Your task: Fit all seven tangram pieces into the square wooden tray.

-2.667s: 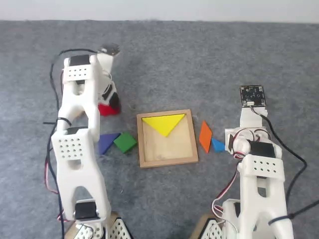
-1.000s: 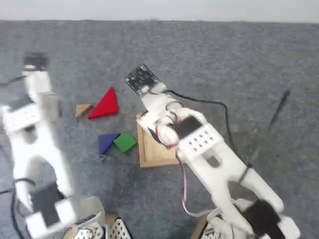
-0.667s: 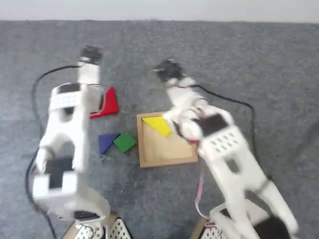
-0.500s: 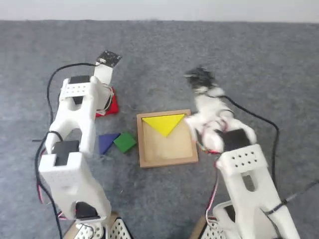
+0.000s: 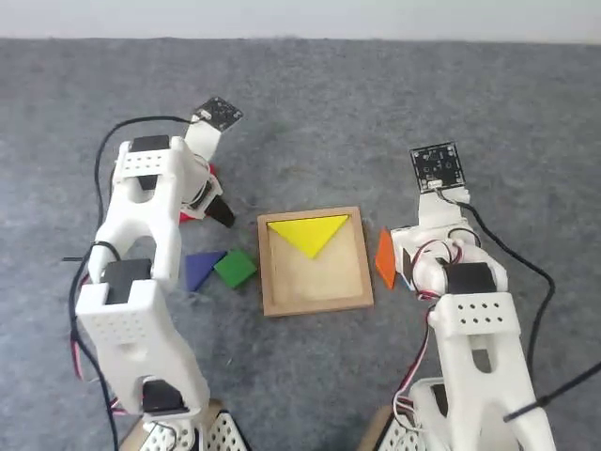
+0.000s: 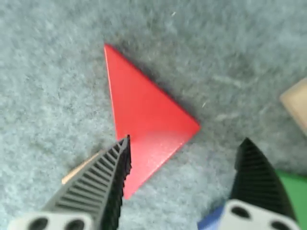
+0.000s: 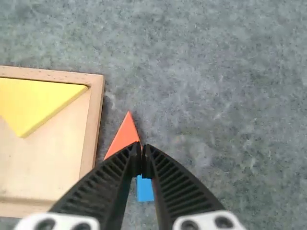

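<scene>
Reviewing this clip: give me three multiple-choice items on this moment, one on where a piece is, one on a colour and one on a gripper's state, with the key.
1. Where is the yellow triangle?
A) lying inside the wooden tray
B) outside it, against its rim
C) held up by an arm

2. What colour is the piece beneath the left gripper?
A) orange
B) green
C) red

3. How does the right gripper stand?
A) wide open
B) shut, fingers together
C) clamped on the yellow triangle

Key:
1 A: the high view shows it flat in the tray, along the far edge.
2 C: the left wrist view shows the red triangle under the open fingers.
3 B: the right wrist view shows its fingers meeting with nothing between them.
</scene>
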`<control>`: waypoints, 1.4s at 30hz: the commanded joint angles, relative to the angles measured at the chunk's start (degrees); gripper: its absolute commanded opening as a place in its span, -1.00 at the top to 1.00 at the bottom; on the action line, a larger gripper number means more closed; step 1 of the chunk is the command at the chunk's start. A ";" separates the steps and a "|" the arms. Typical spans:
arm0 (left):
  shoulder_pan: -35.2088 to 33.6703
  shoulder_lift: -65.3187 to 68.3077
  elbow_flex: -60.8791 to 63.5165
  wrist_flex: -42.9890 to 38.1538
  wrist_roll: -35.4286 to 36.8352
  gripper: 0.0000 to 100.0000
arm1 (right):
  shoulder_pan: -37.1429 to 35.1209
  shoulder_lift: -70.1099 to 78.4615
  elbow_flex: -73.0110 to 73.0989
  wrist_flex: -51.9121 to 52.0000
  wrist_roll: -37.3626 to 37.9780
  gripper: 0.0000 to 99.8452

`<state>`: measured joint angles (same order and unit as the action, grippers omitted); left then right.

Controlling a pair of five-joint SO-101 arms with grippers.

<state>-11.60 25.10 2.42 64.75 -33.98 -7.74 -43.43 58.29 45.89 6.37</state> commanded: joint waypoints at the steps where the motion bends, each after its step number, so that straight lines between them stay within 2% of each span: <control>1: -0.09 -0.26 -3.74 -0.18 3.52 0.32 | 0.84 -1.98 -0.53 -1.01 -0.70 0.98; 6: -1.58 4.84 -8.48 -0.35 5.19 0.32 | 0.84 -1.98 -0.53 -1.01 -1.05 0.98; 18: -1.49 20.13 -31.96 15.12 6.33 0.32 | 1.01 -2.42 -0.53 -1.10 -1.05 0.98; 31: -1.67 21.19 -32.75 16.44 4.75 0.33 | 1.27 -2.51 -0.53 -1.19 -1.14 0.98; 36: -1.67 21.36 -32.84 16.44 3.69 0.44 | 1.36 -2.51 -0.53 -1.36 -1.14 0.98; 42: -1.23 21.45 -32.84 16.44 3.43 0.45 | 1.36 -2.51 -0.53 -1.36 -1.14 0.98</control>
<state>-12.92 47.08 -28.00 81.19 -29.58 -7.12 -43.52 58.29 45.80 5.76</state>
